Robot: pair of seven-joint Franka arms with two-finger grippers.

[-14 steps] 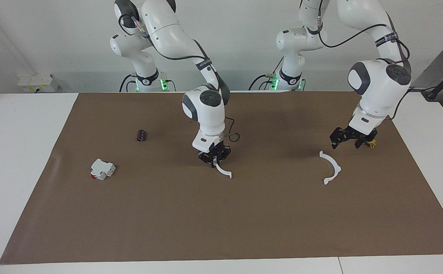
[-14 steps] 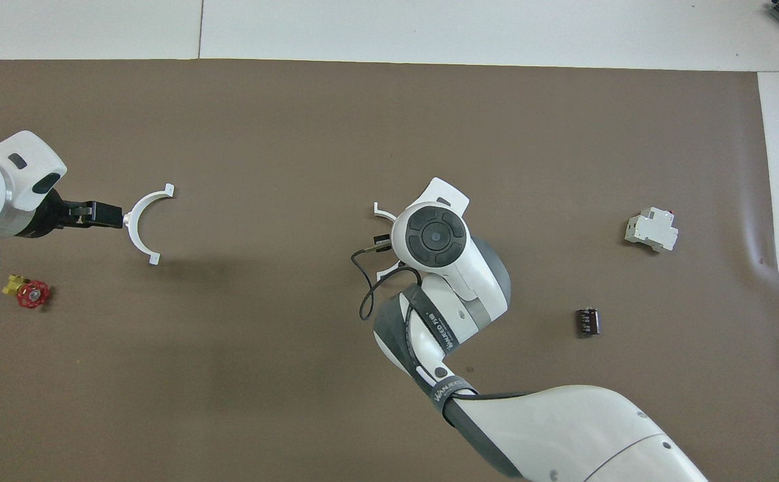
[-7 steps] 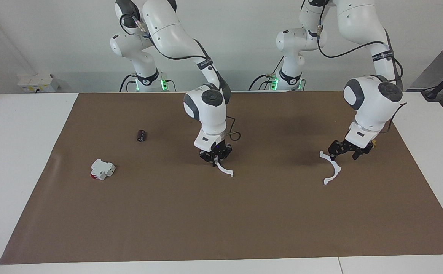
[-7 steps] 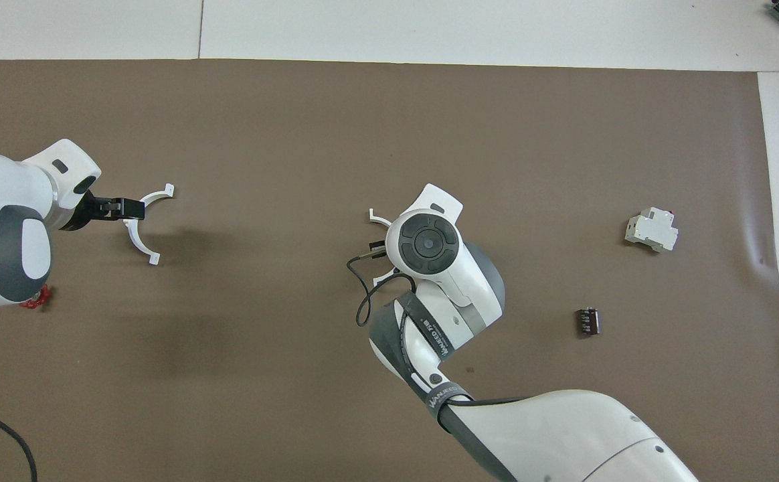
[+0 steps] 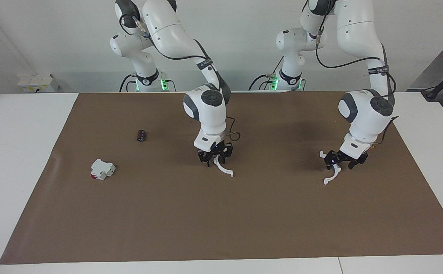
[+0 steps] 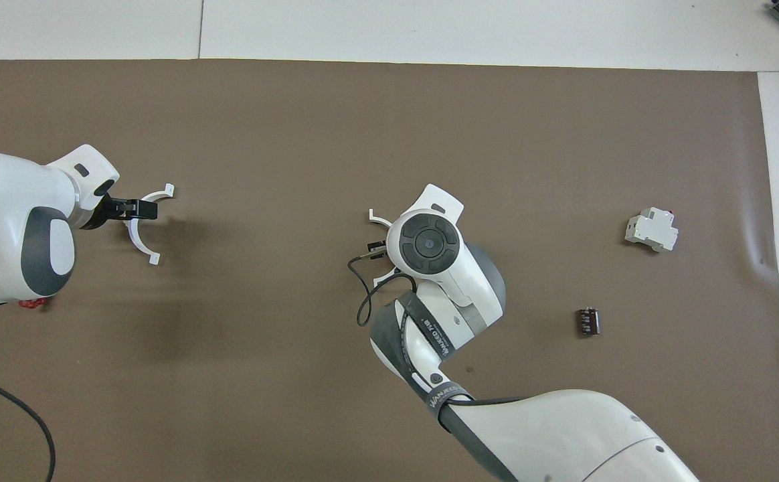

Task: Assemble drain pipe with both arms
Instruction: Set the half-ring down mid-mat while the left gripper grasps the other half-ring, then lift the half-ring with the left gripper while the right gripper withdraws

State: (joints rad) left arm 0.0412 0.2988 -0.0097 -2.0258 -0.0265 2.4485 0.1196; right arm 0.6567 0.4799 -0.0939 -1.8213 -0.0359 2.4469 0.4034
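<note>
The drain pipe lies as two separate white half-rings on the brown mat. One half-ring (image 5: pixel 224 171) (image 6: pixel 379 216) is at the table's middle. My right gripper (image 5: pixel 215 155) stands open right over the middle of its arc, and the right wrist hides most of it from above. The other half-ring (image 5: pixel 332 177) (image 6: pixel 136 246) lies toward the left arm's end. My left gripper (image 5: pixel 340 163) (image 6: pixel 145 209) is low over the middle of its arc, open, with a finger on each side of the arc.
A white block with a red end (image 5: pixel 102 169) (image 6: pixel 650 229) and a small dark cylinder (image 5: pixel 141 135) (image 6: pixel 588 322) lie toward the right arm's end. A red-and-yellow valve (image 6: pixel 31 302) peeks out under the left arm. The mat (image 5: pixel 221 220) is bare toward the table's front.
My left gripper moved from beside the valve down onto its half-ring. My right gripper opened and let go of the middle half-ring.
</note>
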